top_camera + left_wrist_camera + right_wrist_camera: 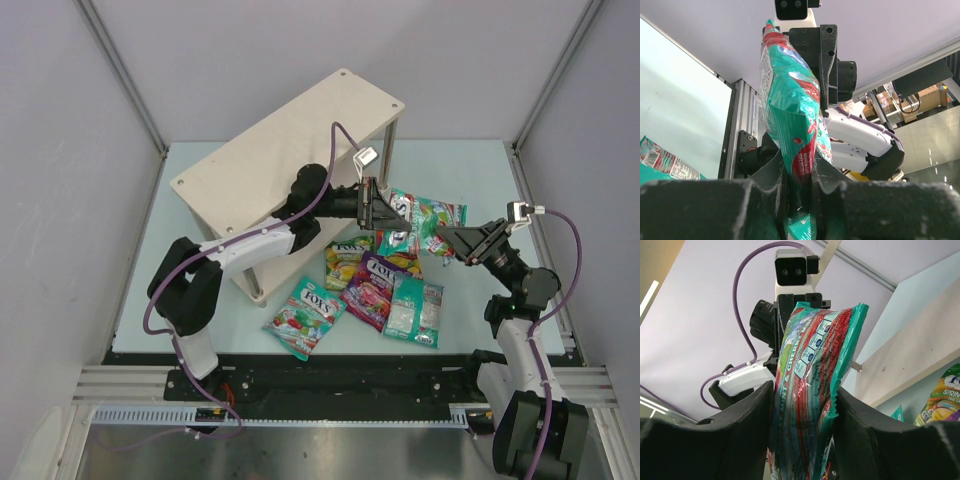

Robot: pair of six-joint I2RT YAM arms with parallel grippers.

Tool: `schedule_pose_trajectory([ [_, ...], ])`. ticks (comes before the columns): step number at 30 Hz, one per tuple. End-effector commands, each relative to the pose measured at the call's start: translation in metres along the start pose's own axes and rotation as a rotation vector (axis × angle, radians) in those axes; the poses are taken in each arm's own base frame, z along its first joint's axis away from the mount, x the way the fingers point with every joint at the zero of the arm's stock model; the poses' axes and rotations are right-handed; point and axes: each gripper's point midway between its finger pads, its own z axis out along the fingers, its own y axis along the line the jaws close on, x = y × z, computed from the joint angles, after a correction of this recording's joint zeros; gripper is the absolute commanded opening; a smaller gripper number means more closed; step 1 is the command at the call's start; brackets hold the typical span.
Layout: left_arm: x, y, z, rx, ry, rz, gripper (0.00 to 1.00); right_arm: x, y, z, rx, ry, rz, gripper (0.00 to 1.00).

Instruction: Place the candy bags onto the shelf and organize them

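One teal candy bag hangs in the air just right of the shelf, stretched between both grippers. My left gripper is shut on its left end, and my right gripper is closing on its right end. In the left wrist view the bag rises edge-on from my jaws to the right gripper. In the right wrist view the bag runs from my jaws to the left gripper. The two-tier pale wood shelf stands at an angle at the back left with nothing on its top board.
More bags lie on the table in front of the shelf: green-yellow, purple, teal and teal-red. A shelf board shows in the right wrist view.
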Motion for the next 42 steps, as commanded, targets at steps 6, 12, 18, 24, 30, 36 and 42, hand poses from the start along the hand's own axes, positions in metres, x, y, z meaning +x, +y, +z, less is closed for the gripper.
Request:
schedule_pose_trajectory([
  [6,-0.039,-0.001,-0.011,-0.028,-0.1,0.103,0.0,0.006,0.028,-0.002,-0.086,0.04,-0.085,0.35],
  [12,-0.04,-0.005,-0.012,-0.024,-0.107,0.107,0.16,0.005,0.03,-0.002,-0.089,0.033,-0.087,0.08],
  [18,-0.047,-0.029,-0.014,-0.014,-0.125,0.142,0.8,-0.008,0.028,-0.005,-0.059,-0.006,-0.104,0.03],
  [24,-0.066,-0.068,-0.016,-0.012,-0.16,0.193,1.0,-0.02,0.013,-0.009,0.016,-0.05,-0.125,0.0],
  [30,-0.068,-0.093,0.001,-0.057,-0.107,0.245,1.0,-0.035,-0.01,-0.007,0.167,-0.102,-0.157,0.0],
  [36,-0.048,-0.094,0.022,-0.075,-0.048,0.274,1.0,-0.045,-0.023,-0.005,0.229,-0.128,-0.151,0.0],
  [42,-0.049,-0.096,0.016,-0.212,-0.039,0.347,1.0,-0.043,-0.046,0.002,0.3,-0.129,-0.136,0.0],
])
